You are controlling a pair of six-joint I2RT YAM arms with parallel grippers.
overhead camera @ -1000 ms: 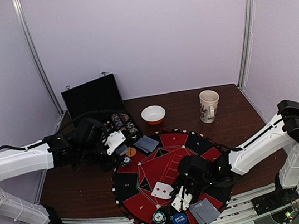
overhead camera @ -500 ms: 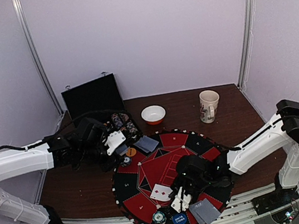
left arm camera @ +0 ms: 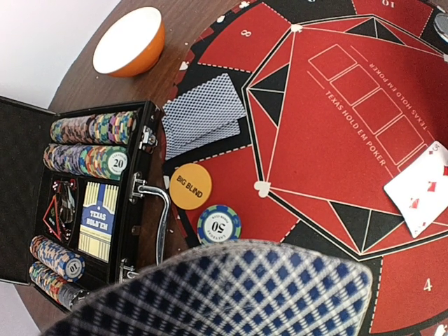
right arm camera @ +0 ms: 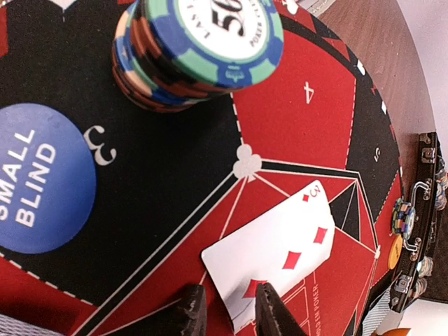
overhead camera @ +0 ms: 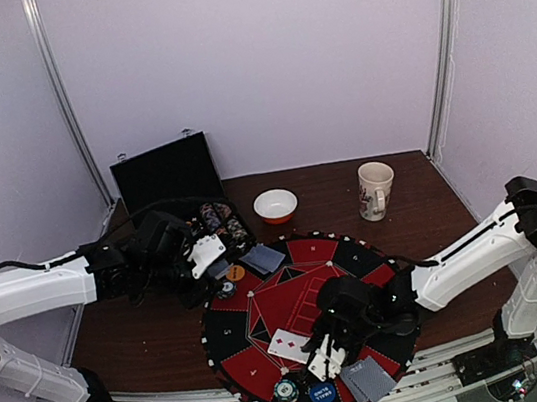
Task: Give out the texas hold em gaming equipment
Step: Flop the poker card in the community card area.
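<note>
now the right gripper (right arm camera: 225,299) stands slightly parted at the near corner of the face-up card (right arm camera: 280,255) on the mat (right arm camera: 294,119), its long axis running away from it. the left gripper (overhead camera: 204,256), well apart, clamps a face-down card (left arm camera: 231,294).

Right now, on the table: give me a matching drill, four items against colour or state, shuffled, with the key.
Items:
1. big blind disc
2. small blind disc
3. three of diamonds
4. briefcase

Colour or state:
A. blue
B. lid open
C. orange
D. face up

Pairs: 1-C, 2-A, 3-D, 4-B
</note>
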